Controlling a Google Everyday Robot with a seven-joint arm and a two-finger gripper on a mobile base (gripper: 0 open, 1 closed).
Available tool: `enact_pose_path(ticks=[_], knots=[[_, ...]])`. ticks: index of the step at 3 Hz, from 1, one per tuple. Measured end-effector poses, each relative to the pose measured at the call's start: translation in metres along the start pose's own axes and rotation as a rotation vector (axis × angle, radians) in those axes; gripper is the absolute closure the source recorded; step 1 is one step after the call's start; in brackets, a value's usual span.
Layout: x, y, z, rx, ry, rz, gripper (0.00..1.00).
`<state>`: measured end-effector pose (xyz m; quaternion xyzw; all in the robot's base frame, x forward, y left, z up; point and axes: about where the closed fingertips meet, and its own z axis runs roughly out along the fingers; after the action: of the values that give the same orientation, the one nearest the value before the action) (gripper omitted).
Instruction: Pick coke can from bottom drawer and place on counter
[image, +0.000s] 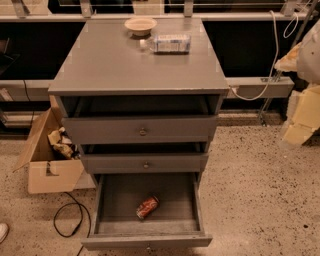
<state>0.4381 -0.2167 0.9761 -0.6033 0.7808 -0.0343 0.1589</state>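
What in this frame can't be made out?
Camera view:
Gripper: pale shape at right edge, blurred and cut off by the frame.
Coke can lettering: too small to read.
Upper drawers insides: dark under the counter.

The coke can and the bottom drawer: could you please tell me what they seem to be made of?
The coke can is likely thin metal, given its glossy red print and silvery end. The bottom drawer seems to be wood with a matte grey finish, since grain streaks show on its floor. The gripper is at the view's right edge, away from both.
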Motion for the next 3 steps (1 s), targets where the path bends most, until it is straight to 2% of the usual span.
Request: enact_pose_path(ticks=[1,2,3], knots=[[0.0,0.0,0.0,0.0,0.0,0.0,0.0],[-0.003,0.005,0.012,-0.013,-0.046,0.021,0.0],[-0.02,0.037,0.069,-0.093,-0.206,0.092,0.0]])
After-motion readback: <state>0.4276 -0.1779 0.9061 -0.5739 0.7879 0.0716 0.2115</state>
